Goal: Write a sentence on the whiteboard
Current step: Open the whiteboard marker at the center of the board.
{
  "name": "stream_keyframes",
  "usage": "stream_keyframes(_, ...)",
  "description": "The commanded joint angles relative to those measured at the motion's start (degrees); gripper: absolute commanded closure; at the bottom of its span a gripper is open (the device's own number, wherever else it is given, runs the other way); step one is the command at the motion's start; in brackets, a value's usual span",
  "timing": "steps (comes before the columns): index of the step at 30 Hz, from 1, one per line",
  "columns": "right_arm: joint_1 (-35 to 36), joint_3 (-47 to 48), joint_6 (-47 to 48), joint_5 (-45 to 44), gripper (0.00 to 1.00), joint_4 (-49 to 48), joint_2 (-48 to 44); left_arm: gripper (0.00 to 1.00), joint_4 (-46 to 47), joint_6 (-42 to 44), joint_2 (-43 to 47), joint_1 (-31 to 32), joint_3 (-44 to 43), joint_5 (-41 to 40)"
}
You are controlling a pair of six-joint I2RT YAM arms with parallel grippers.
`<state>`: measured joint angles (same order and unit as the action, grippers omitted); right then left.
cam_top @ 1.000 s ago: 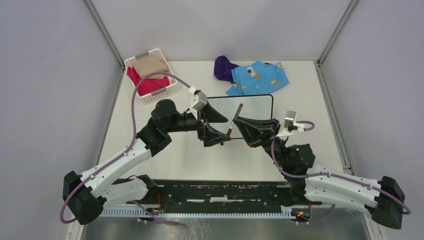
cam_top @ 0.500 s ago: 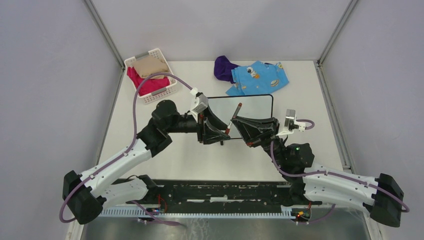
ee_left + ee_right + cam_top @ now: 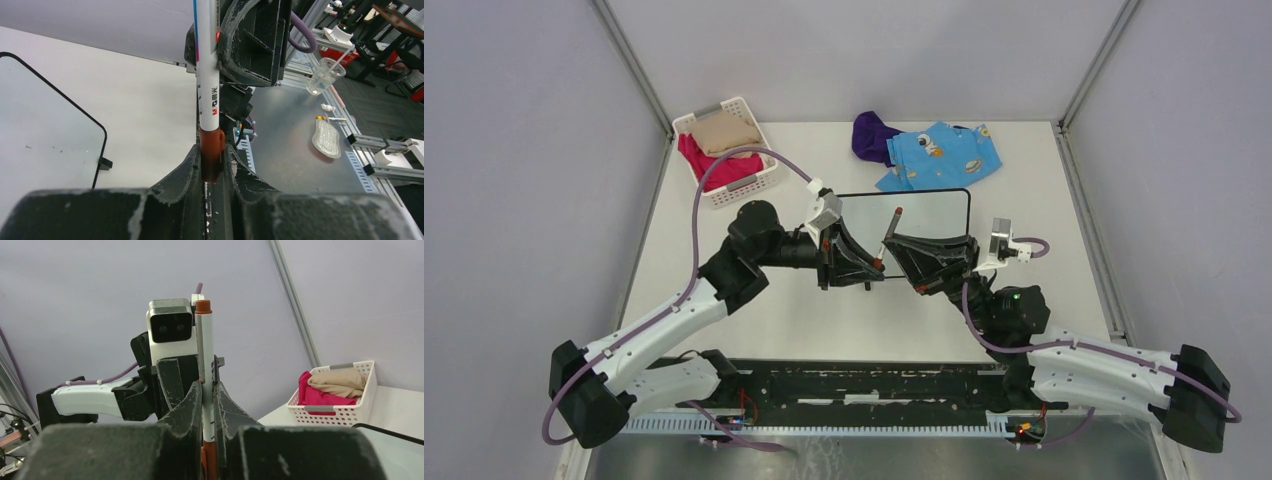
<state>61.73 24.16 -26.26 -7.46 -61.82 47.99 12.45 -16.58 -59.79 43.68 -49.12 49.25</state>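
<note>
Top external: white table [image 3: 844,320], lilac-grey walls [image 3: 524,150], black-framed whiteboard [image 3: 934,212] lying flat. The left gripper [image 3: 871,270] pinches the marker's [image 3: 204,340] cap [image 3: 211,150], the right gripper [image 3: 893,243] its barrel [image 3: 208,75].

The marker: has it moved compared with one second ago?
Yes, slightly. The marker has shifted left, farther from the right edge of the whiteboard.

Right gripper [image 3: 206,390]: we see its jaws pressed on the marker, 1 on each side.
Marker [image 3: 204,340]: upright white barrel, reddish-brown end on top.
Left arm's camera [image 3: 170,329]: just behind the marker, facing us.
Basket [image 3: 327,416]: white, on the worktop [image 3: 395,405] at right, holding pink cloth [image 3: 312,393] and beige cloth [image 3: 336,381].
Whiteboard [image 3: 400,456]: we see 1 black-framed corner, lower right.
</note>
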Motion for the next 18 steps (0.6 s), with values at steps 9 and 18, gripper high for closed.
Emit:
stream_keyframes(9,0.0,12.4,9.4,-1.1,0.33,36.5,-7.3,0.98,1.4,1.2,1.0,0.2,-1.8,-1.6)
stream_keyframes(18,0.0,23.8,12.6,1.5,0.28,54.0,-1.2,0.98,1.3,1.5,0.5,0.2,-1.8,-0.9)
